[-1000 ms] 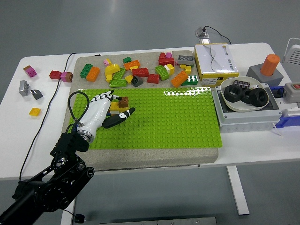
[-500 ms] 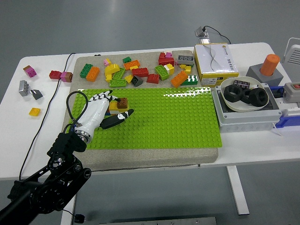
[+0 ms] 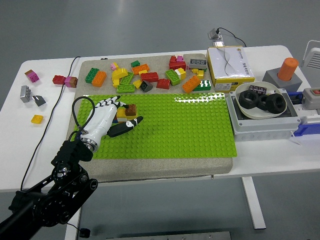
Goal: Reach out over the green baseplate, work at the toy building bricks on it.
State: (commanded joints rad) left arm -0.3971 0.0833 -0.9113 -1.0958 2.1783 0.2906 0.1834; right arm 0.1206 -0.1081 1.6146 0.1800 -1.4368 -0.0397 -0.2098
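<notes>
Left robot hand (image 3: pixel 111 119) lies low over the green baseplate (image 3: pixel 190 125), fingers open beside a brown-and-yellow brick stack (image 3: pixel 128 110).

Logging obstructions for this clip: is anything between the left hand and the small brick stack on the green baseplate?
Nothing visible. The left hand is already at the brick stack on the green baseplate, its fingers reaching the stack's left side. The loose bricks lie beyond the plate's far edge.

White table (image 3: pixel 150 172) with a yellow-and-white box (image 3: pixel 230 65) at far right, a white bowl (image 3: pixel 245 111) of black rubber rings (image 3: pixel 262 101) in a grey tray (image 3: pixel 260 126), and an orange cylinder (image 3: pixel 287 69) on a grey block (image 3: pixel 276 80)
</notes>
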